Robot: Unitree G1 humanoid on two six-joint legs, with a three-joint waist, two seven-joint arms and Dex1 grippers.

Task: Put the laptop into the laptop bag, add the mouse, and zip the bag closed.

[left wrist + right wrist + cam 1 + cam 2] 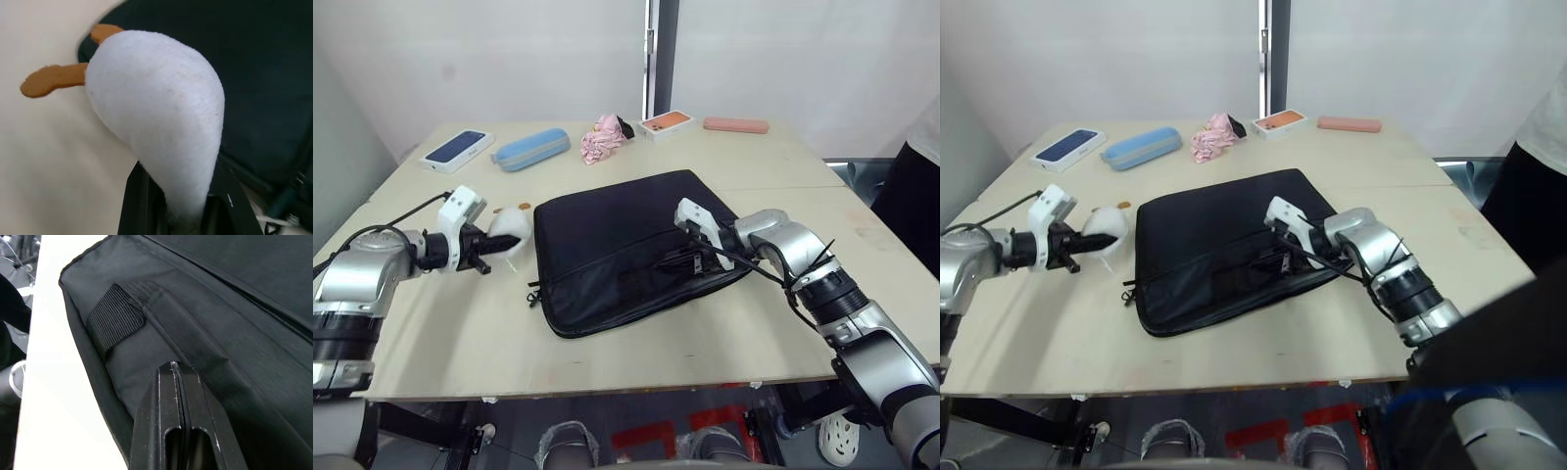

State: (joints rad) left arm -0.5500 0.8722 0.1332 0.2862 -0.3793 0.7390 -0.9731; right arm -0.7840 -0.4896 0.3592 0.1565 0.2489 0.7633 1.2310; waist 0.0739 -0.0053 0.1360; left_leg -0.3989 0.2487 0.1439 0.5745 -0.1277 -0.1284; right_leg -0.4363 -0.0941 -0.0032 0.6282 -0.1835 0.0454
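The black laptop bag (617,235) lies flat in the middle of the table. The laptop and the mouse are hidden or out of view. My left gripper (492,251) hovers just left of the bag, shut on a puffy white oval thing (512,228) with small orange tags (51,81). My right gripper (689,260) rests on the bag's near right part, close to the zipper and the black strap (117,316). Its fingers (161,396) are pressed together, and nothing shows between them.
Along the table's far side lie a blue phone box (458,149), a blue case (530,149), a pink cloth (604,138), an orange phone box (667,122) and a pink case (736,125). A person (915,176) stands at the right edge.
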